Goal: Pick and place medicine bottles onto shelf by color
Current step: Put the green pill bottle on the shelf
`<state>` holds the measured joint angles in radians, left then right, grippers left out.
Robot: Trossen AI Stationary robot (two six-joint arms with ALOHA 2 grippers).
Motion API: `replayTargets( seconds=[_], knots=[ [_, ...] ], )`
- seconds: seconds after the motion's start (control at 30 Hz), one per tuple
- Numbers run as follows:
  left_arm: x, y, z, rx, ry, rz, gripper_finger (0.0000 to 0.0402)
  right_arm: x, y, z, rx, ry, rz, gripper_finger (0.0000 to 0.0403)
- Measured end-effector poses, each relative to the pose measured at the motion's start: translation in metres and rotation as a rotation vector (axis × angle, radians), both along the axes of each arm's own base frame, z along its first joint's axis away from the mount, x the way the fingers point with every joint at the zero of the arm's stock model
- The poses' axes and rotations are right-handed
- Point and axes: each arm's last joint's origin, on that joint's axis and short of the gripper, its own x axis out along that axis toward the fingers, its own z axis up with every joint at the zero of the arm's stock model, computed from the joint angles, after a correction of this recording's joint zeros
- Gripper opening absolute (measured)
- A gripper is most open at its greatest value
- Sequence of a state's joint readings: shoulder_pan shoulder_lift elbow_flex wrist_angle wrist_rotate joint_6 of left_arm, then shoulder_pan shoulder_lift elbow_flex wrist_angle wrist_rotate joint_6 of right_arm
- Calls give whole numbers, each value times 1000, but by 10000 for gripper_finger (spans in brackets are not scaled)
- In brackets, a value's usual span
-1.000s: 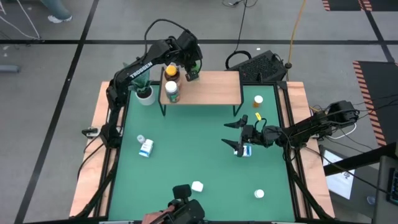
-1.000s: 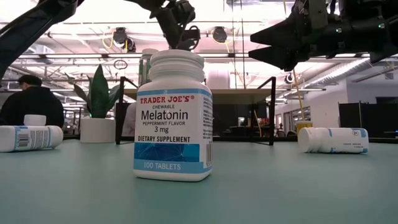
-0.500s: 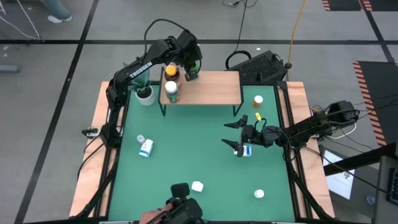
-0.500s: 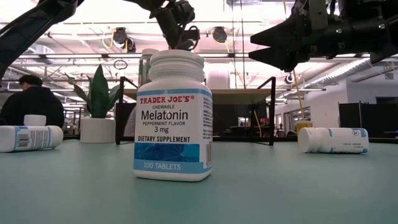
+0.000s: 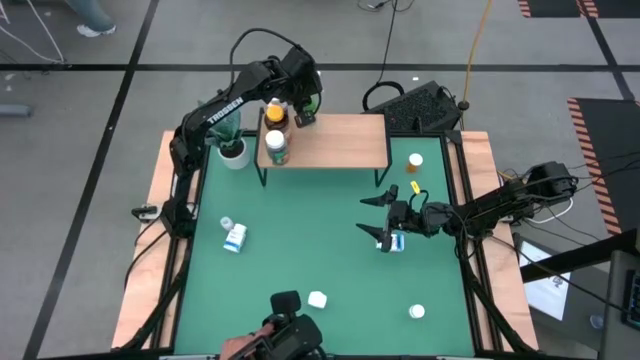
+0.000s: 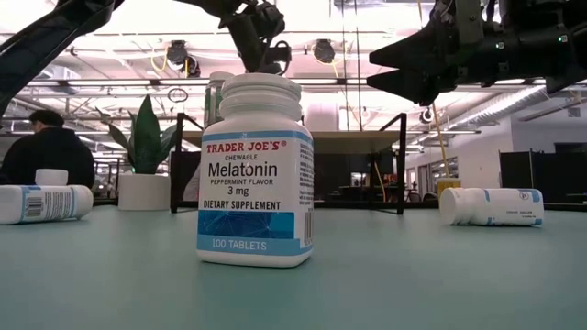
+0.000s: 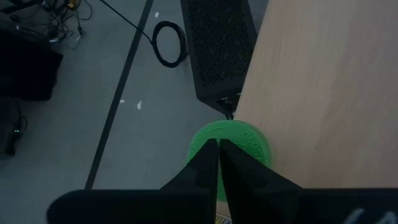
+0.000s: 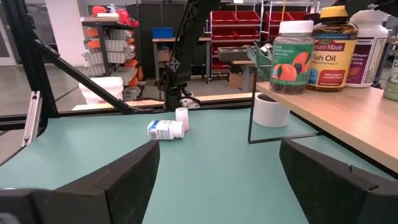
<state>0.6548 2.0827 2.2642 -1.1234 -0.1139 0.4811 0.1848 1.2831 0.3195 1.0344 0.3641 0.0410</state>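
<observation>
My left gripper [image 5: 303, 112] hangs over the far left corner of the light-wood shelf [image 5: 340, 140]. Its fingers are shut just above the green cap of a bottle [image 7: 233, 152] at the shelf's far edge. An amber bottle [image 5: 277, 115] and a white-capped jar [image 5: 277, 148] stand on the shelf's left end. My right gripper [image 5: 376, 216] is open and raised above the table's right side. Beside it a white-and-blue bottle [image 5: 397, 242] lies on its side. A melatonin bottle [image 6: 257, 170] stands upright near the front edge. My left gripper points down at the green bottle's cap [image 7: 245, 140] with its fingers [image 7: 202, 168] shut. They hide the spot beneath their tips, so I cannot tell whether they touch the cap.
A potted plant [image 5: 233, 150] stands left of the shelf. Another white-and-blue bottle [image 5: 235, 237] lies on the table's left side, and a white-capped one [image 5: 416, 312] stands near the right front. An orange bottle [image 5: 414, 160] stands right of the shelf. A black mesh-panelled box lies behind the shelf.
My left gripper has shifted a little toward the table's left over the shelf's far corner. My right arm has kept still.
</observation>
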Motion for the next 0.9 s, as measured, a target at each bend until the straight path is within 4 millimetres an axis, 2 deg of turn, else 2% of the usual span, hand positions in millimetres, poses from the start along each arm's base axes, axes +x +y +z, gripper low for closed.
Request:
replayTargets(
  seconds=[0.33, 0.6, 0.77, 0.9],
  knots=[
    [-6, -5, 7, -4, 6, 5, 13, 0, 0, 0, 0, 2, 0, 325],
    [-8, -8, 10, -10, 10, 4, 34, 0, 0, 0, 0, 4, 0, 325],
    [-1, -18, 13, 5, -14, -20, 66, 0, 0, 0, -1, 4, 0, 325],
    [2, -32, 30, 55, -80, -50, 113, 0, 0, -1, -1, 5, 0, 325]
  ],
)
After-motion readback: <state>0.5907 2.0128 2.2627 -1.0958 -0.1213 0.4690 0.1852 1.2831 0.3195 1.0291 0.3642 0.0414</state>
